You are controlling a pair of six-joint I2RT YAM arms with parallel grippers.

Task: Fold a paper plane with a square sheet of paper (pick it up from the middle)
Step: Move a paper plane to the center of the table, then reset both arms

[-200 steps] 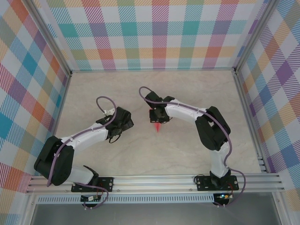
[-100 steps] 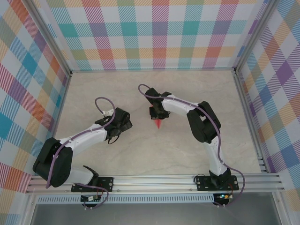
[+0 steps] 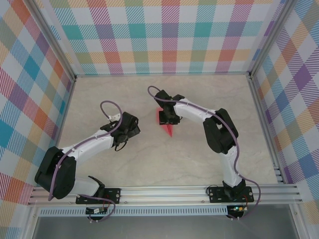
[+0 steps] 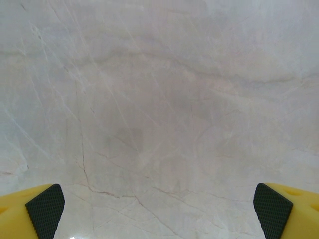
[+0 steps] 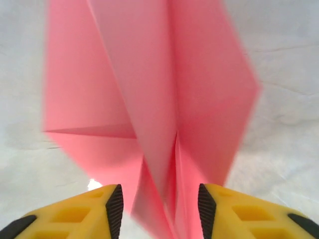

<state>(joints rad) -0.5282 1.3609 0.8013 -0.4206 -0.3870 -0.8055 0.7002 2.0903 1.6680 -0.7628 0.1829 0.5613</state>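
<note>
The paper plane [image 3: 168, 128] sits near the centre of the desk [image 3: 99, 94], its nose toward 5 o'clock. The right gripper [image 5: 159, 201] straddles its centre ridge forward of the tail, jaws parted wider than the fold. At the plane's 9 o'clock, the left gripper [image 4: 159, 204] hangs over bare desk, jaws wide apart.

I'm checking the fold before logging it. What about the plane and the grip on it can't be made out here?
- Plane ends: right wrist view, cut off by the top and bottom edges; outline blurred.
- Right gripper hold: right wrist view, blurred paper between the pads, so clamped or clear cannot be told.
- Creases: top view, plane too small, its far part under the gripper.
</note>
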